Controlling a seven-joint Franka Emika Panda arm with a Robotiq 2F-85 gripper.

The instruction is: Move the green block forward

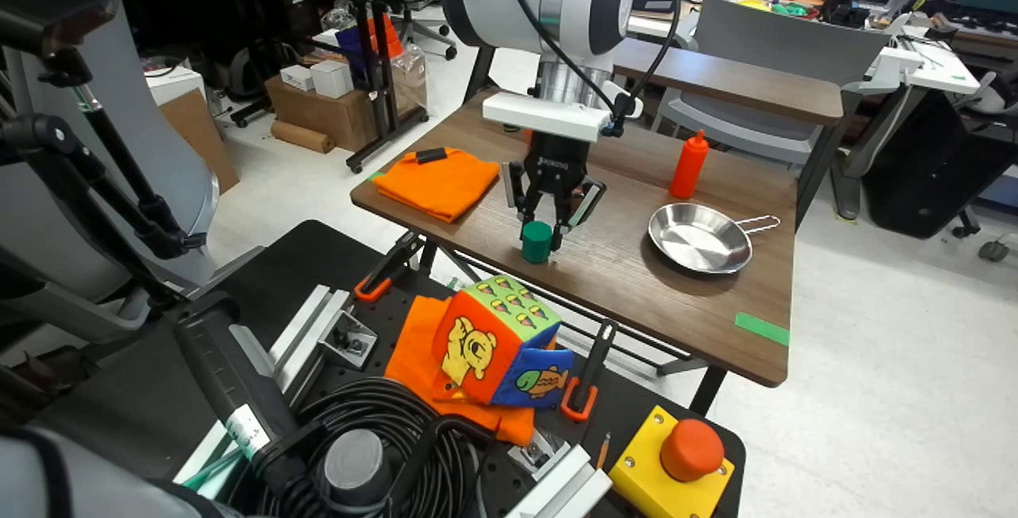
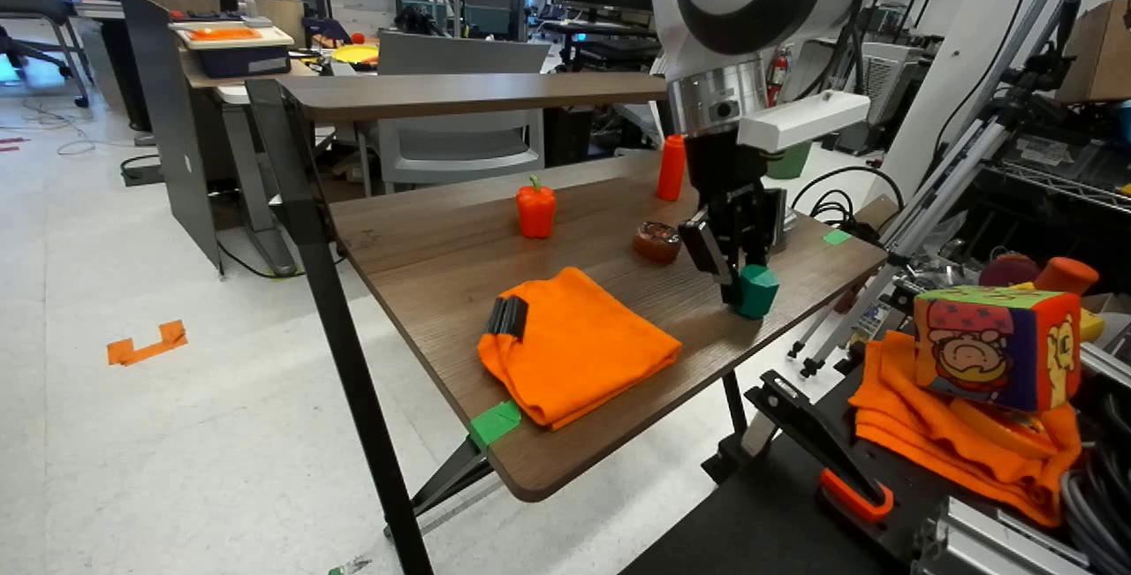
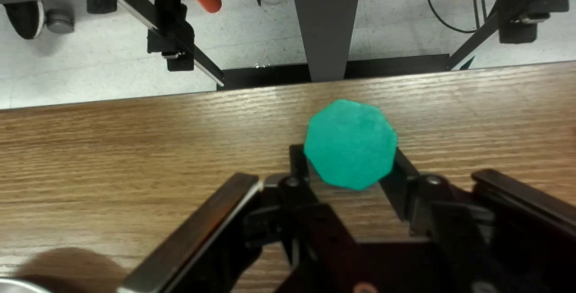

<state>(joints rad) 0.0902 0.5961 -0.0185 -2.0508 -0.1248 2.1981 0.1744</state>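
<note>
In the wrist view we see the gripper (image 3: 348, 160) at the bottom of the frame, its fingers (image 3: 299, 163) partly spread on either side of the green block (image 3: 351, 144), right of centre. In an exterior view we find the block mid-frame, near the edge of the table (image 1: 612, 263); it touches the top. An orange cloth (image 1: 437, 188) lies left, a pan (image 1: 700, 239) right.

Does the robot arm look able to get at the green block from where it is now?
Yes, very probably: in the wrist view, the fingers stand on either side of the green block, and nothing visible blocks them. Whether they already grip it is not clear.
</note>
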